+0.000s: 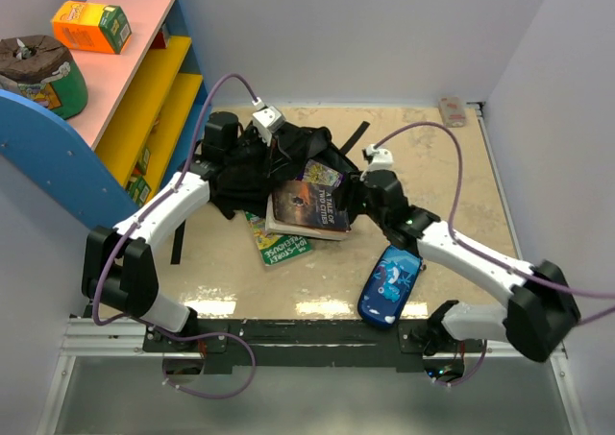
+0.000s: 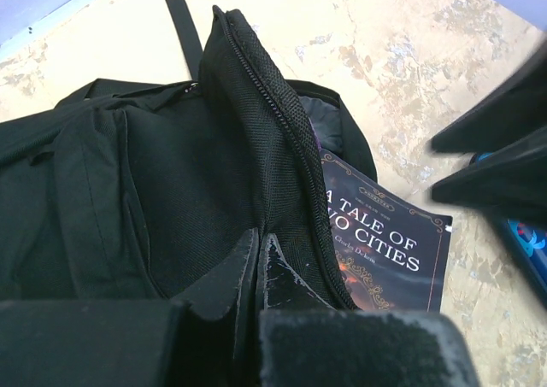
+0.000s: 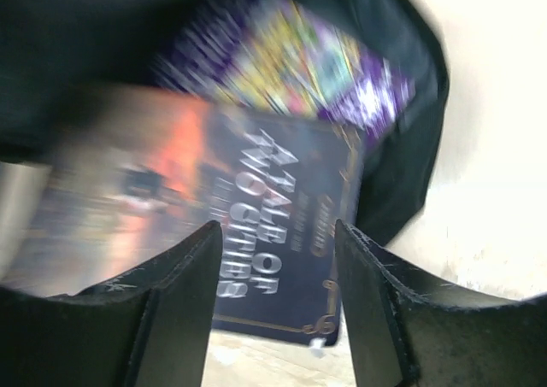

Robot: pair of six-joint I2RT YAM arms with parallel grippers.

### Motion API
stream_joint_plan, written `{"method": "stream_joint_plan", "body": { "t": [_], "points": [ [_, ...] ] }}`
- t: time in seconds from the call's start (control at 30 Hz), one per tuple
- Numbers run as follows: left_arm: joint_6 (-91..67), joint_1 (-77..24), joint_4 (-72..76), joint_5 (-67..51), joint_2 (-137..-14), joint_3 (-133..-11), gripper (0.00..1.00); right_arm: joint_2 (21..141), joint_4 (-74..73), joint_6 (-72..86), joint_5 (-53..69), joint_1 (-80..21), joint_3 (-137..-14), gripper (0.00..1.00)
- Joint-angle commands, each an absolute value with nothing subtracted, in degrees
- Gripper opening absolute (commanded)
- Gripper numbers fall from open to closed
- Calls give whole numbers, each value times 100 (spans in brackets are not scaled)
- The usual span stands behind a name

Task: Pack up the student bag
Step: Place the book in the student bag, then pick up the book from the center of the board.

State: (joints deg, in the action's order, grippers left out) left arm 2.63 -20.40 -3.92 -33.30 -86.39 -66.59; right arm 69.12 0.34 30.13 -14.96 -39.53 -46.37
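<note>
The student bag (image 1: 252, 166), black and floppy, lies at the table's middle back. My left gripper (image 2: 256, 240) is shut, pinching the bag's fabric beside the zip edge (image 2: 273, 105), which stands up as a ridge. A dark book titled "A Tale of Two Cities" (image 1: 309, 207) lies at the bag's mouth, on a green book (image 1: 281, 245). A purple book (image 1: 323, 175) pokes out of the opening behind it. My right gripper (image 3: 278, 229) hovers open over the dark book's (image 3: 265, 190) near edge with nothing between its fingers. That view is blurred.
A blue patterned pencil case (image 1: 389, 283) lies near the front edge, by the right arm. At the left stands a coloured shelf unit (image 1: 144, 80) with an orange box (image 1: 91, 25) and a round brown item (image 1: 38, 70). A small flat object (image 1: 452, 110) sits in the far right corner.
</note>
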Motion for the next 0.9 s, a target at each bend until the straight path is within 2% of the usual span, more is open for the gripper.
{"method": "stream_joint_plan", "body": {
  "t": [0.0,0.33,0.67,0.87],
  "points": [
    [334,-2074,18,-3647,-8429,-6829,0,7707,-246,3480,-1170,-3675,-4658,60],
    [369,-2074,9,-3709,-8376,-6838,0,8261,315,3954,-152,-3261,-3913,66],
    [422,-2074,-220,-3718,-8350,-6829,0,9060,2624,5088,1588,-3032,-3051,68],
    [413,-2074,-167,-3709,-8420,-6768,0,9404,3602,5589,1977,-3023,-2778,68]
  ]
}}
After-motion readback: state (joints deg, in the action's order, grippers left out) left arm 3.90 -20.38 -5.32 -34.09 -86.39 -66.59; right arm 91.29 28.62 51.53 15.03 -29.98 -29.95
